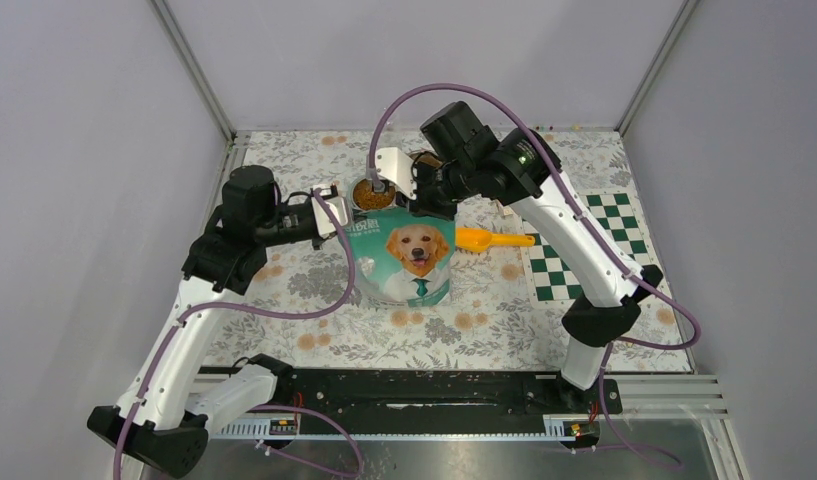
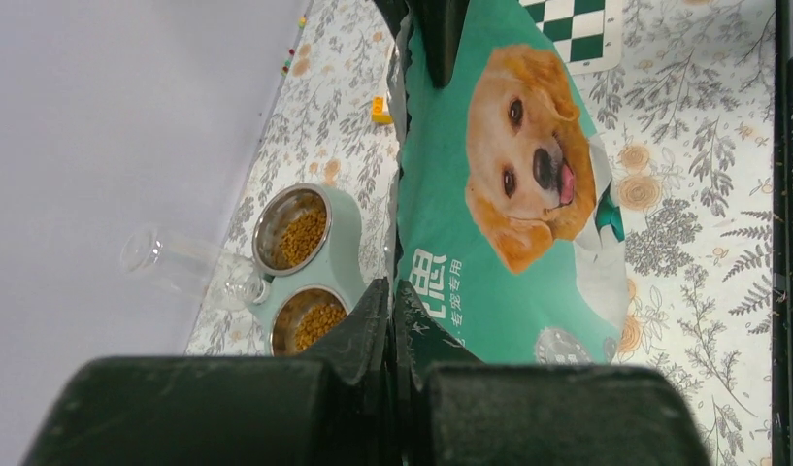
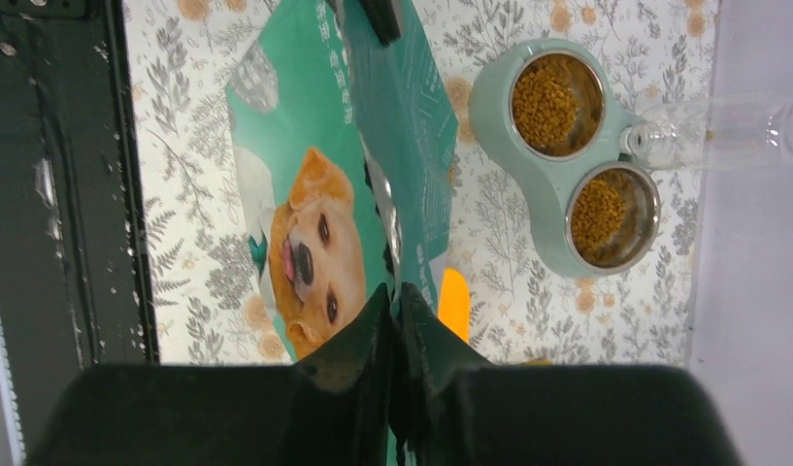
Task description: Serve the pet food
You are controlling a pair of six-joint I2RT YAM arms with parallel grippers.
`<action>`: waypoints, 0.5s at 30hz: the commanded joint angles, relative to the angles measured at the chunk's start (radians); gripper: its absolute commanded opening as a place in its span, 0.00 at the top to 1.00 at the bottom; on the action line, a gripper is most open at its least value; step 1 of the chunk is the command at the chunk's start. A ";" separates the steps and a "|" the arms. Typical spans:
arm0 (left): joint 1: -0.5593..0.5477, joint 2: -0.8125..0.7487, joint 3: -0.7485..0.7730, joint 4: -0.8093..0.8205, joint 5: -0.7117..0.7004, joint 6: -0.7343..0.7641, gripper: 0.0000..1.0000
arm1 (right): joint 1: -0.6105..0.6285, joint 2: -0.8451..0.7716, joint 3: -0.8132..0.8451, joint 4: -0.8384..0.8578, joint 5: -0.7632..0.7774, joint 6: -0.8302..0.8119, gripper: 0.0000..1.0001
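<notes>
Keep both grips level on the bag (image 1: pixel 409 255): the left gripper (image 2: pixel 392 291) presses its fingers together on the top edge at the bag's left corner, and the right gripper (image 3: pixel 394 296) pinches the same edge short of its right corner. Any pull is therefore best applied evenly along that edge, so the upright pouch neither tips nor tears. The pet food (image 3: pixel 545 92), dry pea-sized brown pellets, lies just behind the bag in the two steel cups of a pale green twin bowl (image 3: pixel 543 189). The bag is glossy, pliable teal-and-white film, silvery inside its mouth, and a rigid orange scoop (image 1: pixel 489 239) lies flat just right of it.
</notes>
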 commanded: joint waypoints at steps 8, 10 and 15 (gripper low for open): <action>0.018 -0.028 0.035 0.042 0.000 0.020 1.00 | -0.073 -0.101 -0.032 -0.069 0.100 -0.013 1.00; 0.018 -0.025 0.040 0.037 0.003 0.017 1.00 | -0.075 -0.104 -0.034 -0.062 0.096 -0.004 1.00; 0.019 -0.018 0.050 0.025 0.009 0.019 1.00 | -0.074 -0.110 -0.041 -0.041 0.123 0.011 0.74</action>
